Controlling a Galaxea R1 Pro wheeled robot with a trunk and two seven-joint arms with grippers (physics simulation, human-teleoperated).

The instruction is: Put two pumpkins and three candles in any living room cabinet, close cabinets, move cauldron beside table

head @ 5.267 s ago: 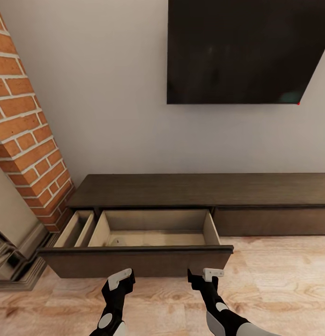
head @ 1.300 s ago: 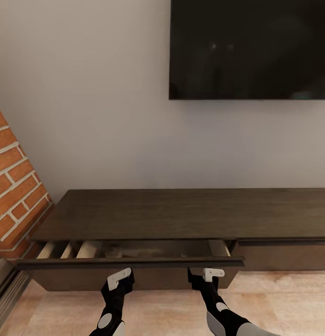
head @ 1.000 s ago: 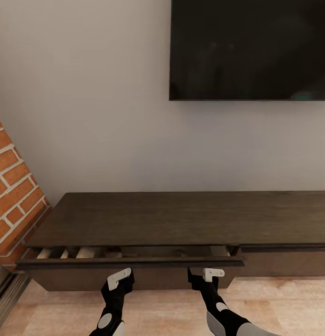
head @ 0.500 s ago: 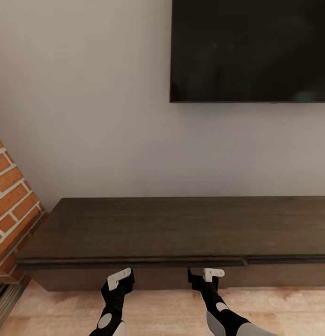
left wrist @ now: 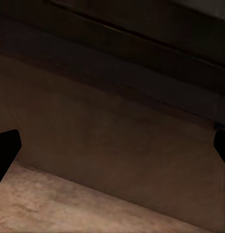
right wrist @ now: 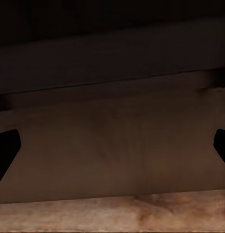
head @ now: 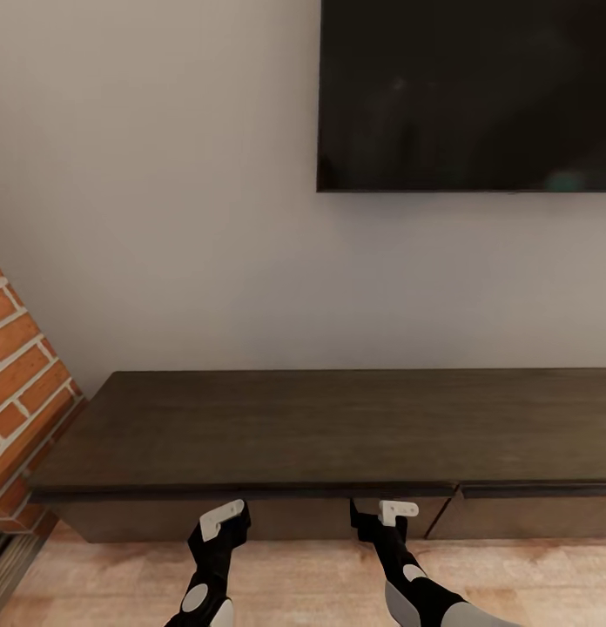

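The cabinet [head: 320,427] is a long, low dark brown unit against the wall, and its wide left drawer front [head: 286,519] sits flush and closed. My left gripper [head: 223,521] and right gripper [head: 386,515] hover low, right in front of that drawer front, both open and empty. In the left wrist view the left gripper [left wrist: 112,150] faces the brown panel with its fingertips [left wrist: 6,153] far apart. The right gripper [right wrist: 112,150] likewise faces the panel with its fingertips [right wrist: 7,148] spread wide. The pumpkins, candles, cauldron and table are out of view.
A large black screen [head: 467,94] hangs on the wall above the cabinet. A brick column [head: 20,383] stands at the cabinet's left end. A second closed drawer front [head: 529,515] lies to the right. Light wood floor [head: 303,583] runs under my arms.
The left drawer, wide open with its pale inside showing 5.3 s ago, has slid fully shut. The view moved closer to the cabinet; both grippers kept their pose in front of the drawer.
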